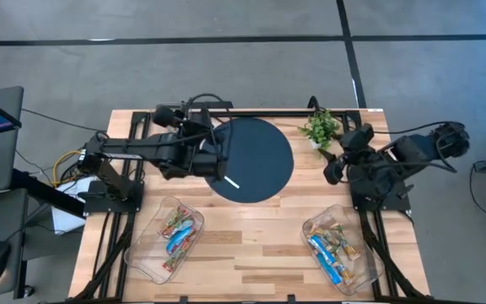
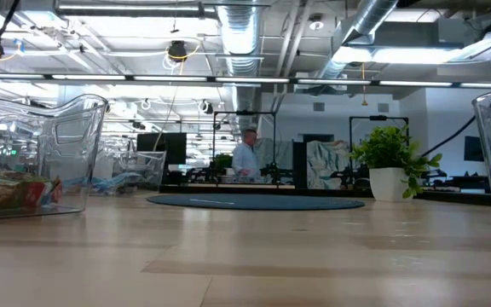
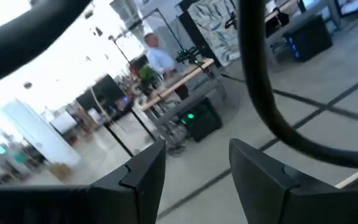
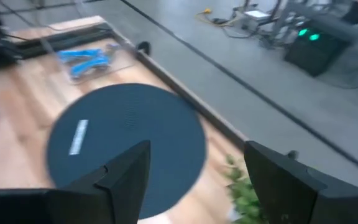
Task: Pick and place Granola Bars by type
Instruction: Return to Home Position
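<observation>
**Surface**: pale wooden planks that carry everything listed below.

**Arms:** My left arm reaches across the far left of the surface. The left pincer sits over the left edge of the round dark mat. Its fingers stand apart with nothing between them, and it points out into the room. My right arm is folded at the far right. The right pincer hangs just off the mat's right edge, facing across the mat. Its fingers are likewise spread and empty.

**Bins:** Two clear bins stand at the near side, the left bin and the right bin.

**Plant:** A small potted plant stands at the far edge, between the mat and my right arm.

**Granola bars:** Every bar I can see lies inside a bin.
- The left bin holds red, green and blue granola bars.
- The right bin holds blue and tan ones.
- Both lots lie on the near side of the mat, well apart from either pincer, and neither pincer touches them.
- In the low view, a red wrapper rests against the left bin's wall.

**Stick:** A thin white stick lies on the mat near my left pincer.
</observation>
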`<state>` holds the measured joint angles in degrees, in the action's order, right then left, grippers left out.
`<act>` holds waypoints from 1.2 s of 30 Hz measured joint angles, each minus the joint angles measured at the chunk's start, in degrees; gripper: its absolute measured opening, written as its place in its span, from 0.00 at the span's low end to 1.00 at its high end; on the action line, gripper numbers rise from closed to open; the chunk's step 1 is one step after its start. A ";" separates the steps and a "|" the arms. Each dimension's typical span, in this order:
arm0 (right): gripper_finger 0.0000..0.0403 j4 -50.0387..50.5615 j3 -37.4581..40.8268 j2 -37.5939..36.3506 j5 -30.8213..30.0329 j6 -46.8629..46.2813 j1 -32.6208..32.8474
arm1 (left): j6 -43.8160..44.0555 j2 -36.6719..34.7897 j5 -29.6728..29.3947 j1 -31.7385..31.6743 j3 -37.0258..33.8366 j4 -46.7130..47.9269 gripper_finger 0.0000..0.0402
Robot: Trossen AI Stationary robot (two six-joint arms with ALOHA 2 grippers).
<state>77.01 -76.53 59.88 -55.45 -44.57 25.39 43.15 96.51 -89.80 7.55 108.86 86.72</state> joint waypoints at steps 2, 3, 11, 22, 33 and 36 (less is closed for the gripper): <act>0.63 0.00 0.00 -0.04 -0.50 2.30 -2.47 | 0.10 0.08 1.17 -0.47 0.00 -4.82 0.43; 0.63 0.00 0.00 -0.04 -0.88 3.12 -4.01 | 0.10 0.08 2.11 -0.70 0.00 -7.97 0.43; 0.63 -0.94 0.00 0.13 0.91 13.44 -16.22 | -14.19 0.15 22.92 -3.16 -5.25 -47.81 0.43; 0.63 -14.58 0.00 0.13 24.12 47.28 -27.34 | -55.31 0.16 87.06 -4.94 -11.63 -91.43 0.43; 0.63 -37.97 0.00 0.13 55.94 57.66 -34.28 | -52.81 -1.15 68.74 -8.23 -11.60 -85.08 0.43; 0.63 -42.45 0.00 0.13 57.95 55.28 -36.13 | -50.79 -3.19 69.42 -11.09 -11.58 -80.38 0.43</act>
<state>34.56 -76.53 60.01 2.50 10.70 -10.73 -7.64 93.32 -20.38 -3.53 97.27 6.34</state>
